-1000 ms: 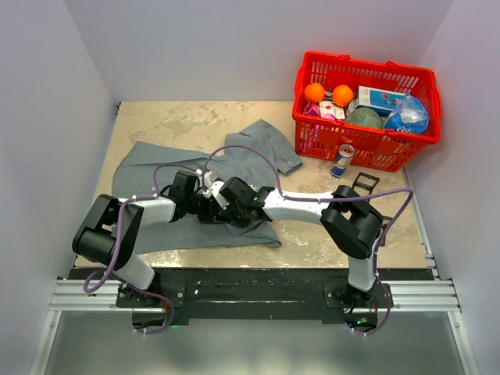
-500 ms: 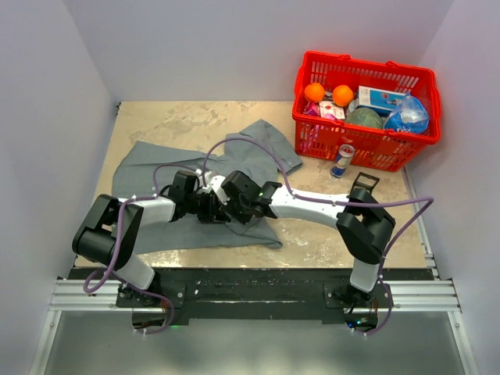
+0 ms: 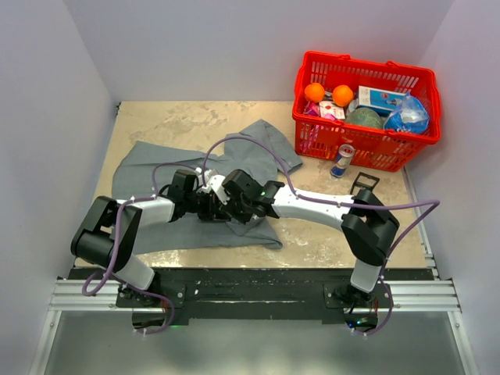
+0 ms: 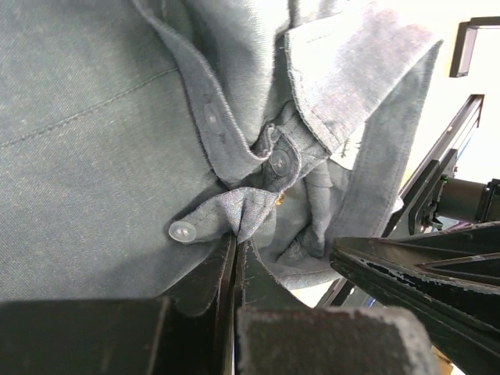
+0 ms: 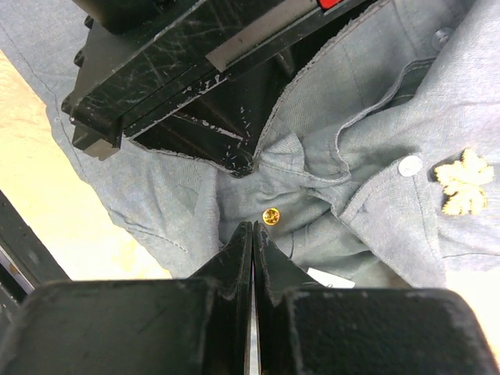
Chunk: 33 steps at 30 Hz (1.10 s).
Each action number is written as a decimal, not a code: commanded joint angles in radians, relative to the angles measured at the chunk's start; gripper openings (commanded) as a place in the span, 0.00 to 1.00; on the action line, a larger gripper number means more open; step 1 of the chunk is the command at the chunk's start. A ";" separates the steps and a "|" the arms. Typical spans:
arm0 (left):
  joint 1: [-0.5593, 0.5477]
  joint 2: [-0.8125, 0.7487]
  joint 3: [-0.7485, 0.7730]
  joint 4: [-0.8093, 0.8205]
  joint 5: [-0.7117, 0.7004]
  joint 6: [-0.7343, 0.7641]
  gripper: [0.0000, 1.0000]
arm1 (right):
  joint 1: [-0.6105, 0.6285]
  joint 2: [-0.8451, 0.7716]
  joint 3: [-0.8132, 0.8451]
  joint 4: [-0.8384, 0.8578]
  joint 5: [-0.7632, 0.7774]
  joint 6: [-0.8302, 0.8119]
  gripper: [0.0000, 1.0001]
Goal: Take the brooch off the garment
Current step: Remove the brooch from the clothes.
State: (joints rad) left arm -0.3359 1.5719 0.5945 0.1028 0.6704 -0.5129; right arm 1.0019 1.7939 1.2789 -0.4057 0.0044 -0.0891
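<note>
The garment (image 3: pixel 148 168) is a grey shirt spread over the left of the table. My left gripper (image 4: pixel 236 236) is shut on a raised fold of its button placket, beside a white button (image 4: pixel 182 231). In the right wrist view a gold leaf-shaped brooch (image 5: pixel 463 181) is pinned to the garment (image 5: pixel 375 219) at the far right. A small round gold stud (image 5: pixel 270 216) sits in the cloth just beyond my right gripper (image 5: pixel 252 226), whose jaws are shut with nothing between them. From above, the left gripper (image 3: pixel 211 207) and the right gripper (image 3: pixel 232 209) meet over the shirt's front.
A red basket (image 3: pixel 363 148) with oranges, a box and other goods stands at the back right. A drink can (image 3: pixel 340 162) stands in front of it, and a small black bracket (image 3: pixel 363 181) lies nearby. Walls close in the table on three sides.
My right gripper has closed from slightly open, and its arm has swung, the elbow moving right. The left gripper still holds the same fold.
</note>
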 commanded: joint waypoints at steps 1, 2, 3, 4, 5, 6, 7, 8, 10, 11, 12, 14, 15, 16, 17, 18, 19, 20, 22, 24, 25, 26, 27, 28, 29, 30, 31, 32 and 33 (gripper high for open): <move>0.008 -0.049 0.001 0.063 0.027 -0.001 0.00 | -0.003 -0.077 0.037 -0.011 -0.020 -0.029 0.00; 0.008 -0.047 -0.001 0.063 0.026 -0.003 0.00 | -0.005 -0.079 0.042 -0.015 -0.027 -0.028 0.00; 0.008 -0.047 0.002 0.063 0.028 -0.003 0.00 | -0.019 -0.082 0.045 -0.015 -0.056 -0.023 0.00; 0.009 -0.053 0.002 0.061 0.029 0.001 0.00 | -0.038 -0.100 0.051 -0.022 -0.107 -0.020 0.00; 0.009 -0.056 0.004 0.061 0.028 0.002 0.00 | -0.096 -0.114 0.056 -0.019 -0.239 -0.002 0.00; 0.009 -0.061 0.004 0.060 0.028 0.005 0.00 | -0.133 -0.132 0.048 -0.010 -0.301 0.014 0.00; 0.009 -0.067 0.002 0.060 0.026 0.005 0.00 | -0.172 -0.163 0.024 0.025 -0.378 0.029 0.00; 0.009 -0.072 -0.001 0.060 0.024 0.005 0.00 | -0.230 -0.175 0.020 0.034 -0.479 0.046 0.00; 0.009 -0.078 -0.004 0.063 0.026 0.005 0.00 | -0.261 -0.188 0.031 -0.005 -0.562 0.022 0.00; 0.009 -0.078 -0.002 0.064 0.024 0.007 0.00 | -0.282 -0.186 0.040 -0.021 -0.661 -0.007 0.00; 0.009 -0.078 -0.004 0.066 0.026 0.007 0.00 | -0.289 -0.183 0.054 -0.047 -0.690 -0.018 0.00; 0.009 -0.076 -0.002 0.069 0.031 0.008 0.00 | -0.322 -0.160 0.079 -0.084 -0.788 -0.018 0.00; 0.009 -0.075 -0.002 0.069 0.031 0.008 0.00 | -0.332 -0.148 0.091 -0.100 -0.866 -0.017 0.00; 0.009 -0.073 -0.002 0.072 0.032 0.008 0.00 | -0.341 -0.137 0.111 -0.128 -0.904 -0.015 0.00; 0.009 -0.073 -0.002 0.072 0.032 0.008 0.00 | -0.356 -0.114 0.115 -0.127 -0.940 0.008 0.00; 0.009 -0.075 -0.002 0.072 0.032 0.008 0.00 | -0.361 -0.110 0.120 -0.131 -0.977 0.017 0.00; 0.009 -0.076 -0.004 0.072 0.032 0.008 0.00 | -0.364 -0.108 0.114 -0.113 -0.988 0.032 0.00; 0.009 -0.076 -0.004 0.074 0.034 0.008 0.00 | -0.367 -0.111 0.106 -0.095 -0.995 0.057 0.00; 0.009 -0.078 -0.002 0.075 0.034 0.007 0.00 | -0.368 -0.117 0.094 -0.079 -1.009 0.061 0.00; 0.009 -0.076 -0.007 0.077 0.034 0.005 0.00 | -0.373 -0.107 0.089 -0.078 -1.026 0.069 0.00; 0.009 -0.078 -0.007 0.078 0.034 0.005 0.00 | -0.376 -0.107 0.086 -0.078 -1.032 0.069 0.00; 0.009 -0.078 -0.009 0.078 0.034 0.005 0.00 | -0.375 -0.103 0.083 -0.074 -1.025 0.068 0.00; 0.009 -0.079 -0.009 0.080 0.034 0.004 0.00 | -0.376 -0.105 0.082 -0.074 -0.999 0.063 0.00; 0.009 -0.079 -0.013 0.084 0.035 0.002 0.00 | -0.373 -0.105 0.076 -0.071 -0.941 0.058 0.00; 0.009 -0.079 -0.016 0.086 0.035 0.001 0.00 | -0.373 -0.102 0.068 -0.067 -0.917 0.036 0.00; 0.009 -0.081 -0.018 0.087 0.032 0.001 0.00 | -0.373 -0.097 0.057 -0.050 -0.916 0.035 0.00; 0.009 -0.081 -0.019 0.087 0.032 0.001 0.00 | -0.371 -0.081 0.054 -0.045 -0.902 0.014 0.00; 0.009 -0.081 -0.019 0.086 0.032 0.001 0.00 | -0.361 -0.074 0.051 -0.042 -0.802 0.006 0.00; 0.008 -0.084 -0.021 0.092 0.035 0.002 0.00 | -0.353 -0.073 0.047 -0.033 -0.747 -0.001 0.07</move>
State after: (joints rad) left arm -0.3355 1.5253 0.5900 0.1421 0.6842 -0.5129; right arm 0.6334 1.7004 1.3449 -0.4767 -0.9081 -0.0513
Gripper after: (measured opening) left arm 0.020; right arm 0.007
